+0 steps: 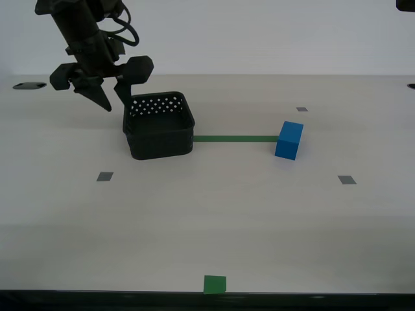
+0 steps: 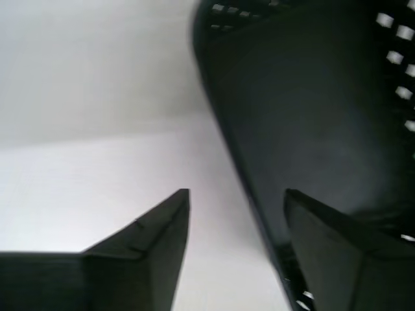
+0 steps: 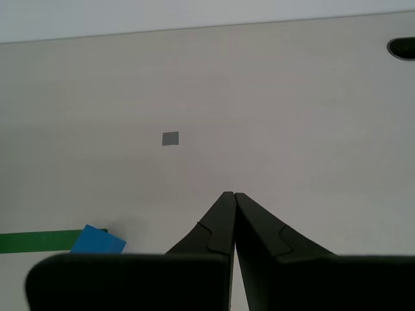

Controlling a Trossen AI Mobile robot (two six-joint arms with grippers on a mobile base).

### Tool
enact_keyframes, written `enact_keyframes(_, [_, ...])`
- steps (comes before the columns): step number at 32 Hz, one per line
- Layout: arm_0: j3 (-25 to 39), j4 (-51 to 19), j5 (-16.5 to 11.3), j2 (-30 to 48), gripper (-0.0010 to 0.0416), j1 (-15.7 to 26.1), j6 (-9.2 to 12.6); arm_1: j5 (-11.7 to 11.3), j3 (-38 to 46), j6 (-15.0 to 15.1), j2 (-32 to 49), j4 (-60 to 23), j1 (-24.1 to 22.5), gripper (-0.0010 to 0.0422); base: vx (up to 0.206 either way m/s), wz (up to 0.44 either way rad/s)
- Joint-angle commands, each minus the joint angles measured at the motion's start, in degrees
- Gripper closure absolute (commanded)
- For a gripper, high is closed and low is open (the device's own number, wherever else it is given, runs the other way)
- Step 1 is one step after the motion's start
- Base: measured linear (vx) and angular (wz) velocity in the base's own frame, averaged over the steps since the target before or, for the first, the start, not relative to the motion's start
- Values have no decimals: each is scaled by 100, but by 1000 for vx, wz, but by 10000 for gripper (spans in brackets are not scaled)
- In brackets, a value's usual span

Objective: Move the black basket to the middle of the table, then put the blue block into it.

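While the bench (image 1: pixel 259 227) lies wide and bare toward the near edge, you have free room on most sides of the black basket (image 1: pixel 159 126). It stands upright, mouth up, one wall turned roughly toward the camera. Your second pincer (image 1: pixel 109 102) hangs tips-down over the basket's rim, fingers parted: one outside the wall, one apparently inside, neither clearly touching it. From the basket's far side a green tape strip (image 1: pixel 237 138) runs to the blue block (image 1: pixel 289 140), lying on its long side, well apart from that pincer. Your first pincer (image 3: pixel 232 195) is clenched, empty, with the block behind it. Grey tape squares (image 1: pixel 104 176) dot the bench.
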Motion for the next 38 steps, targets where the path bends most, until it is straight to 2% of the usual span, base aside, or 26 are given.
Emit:
enact_keyframes(1, [0, 46, -15, 0, 406, 2, 11, -103, 11, -7, 2, 74, 2, 180, 0, 0])
enact_keyframes(6, [0, 72, -15, 0, 405, 4, 22, -199, 2, -7, 186, 236, -9, 170, 0, 0])
enact_keyframes(8, [0, 87, -15, 0, 406, 4, 46, -2, 52, -9, 389, 243, -31, 170, 0, 0])
enact_keyframes(9, [0, 94, -15, 0, 405, 4, 50, 210, 90, -46, 531, 236, -57, 170, 0, 0])
enact_keyframes(11, [0, 109, -17, 0, 406, 9, 61, 190, 155, -177, 745, 236, -76, 170, 0, 0])
enact_keyframes(19, [0, 107, -20, 0, 406, 26, 109, 190, 269, -234, 1086, 236, -111, 179, 0, 0])
enact_keyframes(20, [0, 109, -17, 0, 406, 28, 109, 190, 280, -236, 1084, 232, -114, 192, 0, 0])
enact_keyframes(24, [0, 109, -17, 0, 405, 33, 118, 190, 352, -249, 1084, 203, -127, 299, 0, 0])
enact_keyframes(25, [0, 109, -17, 0, 406, 35, 122, 232, 367, -232, 1084, 205, -129, 351, 0, 0])
enact_keyframes(27, [0, 109, -17, 0, 405, 37, 129, 278, 382, -122, 1084, 219, -131, 418, 0, 0])
enact_keyframes(28, [0, 109, -17, 0, 406, 37, 131, 282, 389, -79, 1084, 219, -131, 406, 0, 0])
enact_keyframes(33, [0, 111, -17, 0, 405, 37, 131, 361, 505, -79, 1078, 170, -151, 415, 0, 0])
enact_keyframes(38, [0, 111, -17, 0, 405, 39, 140, 448, 999, -140, 1078, -328, -330, 414, 0, 0])
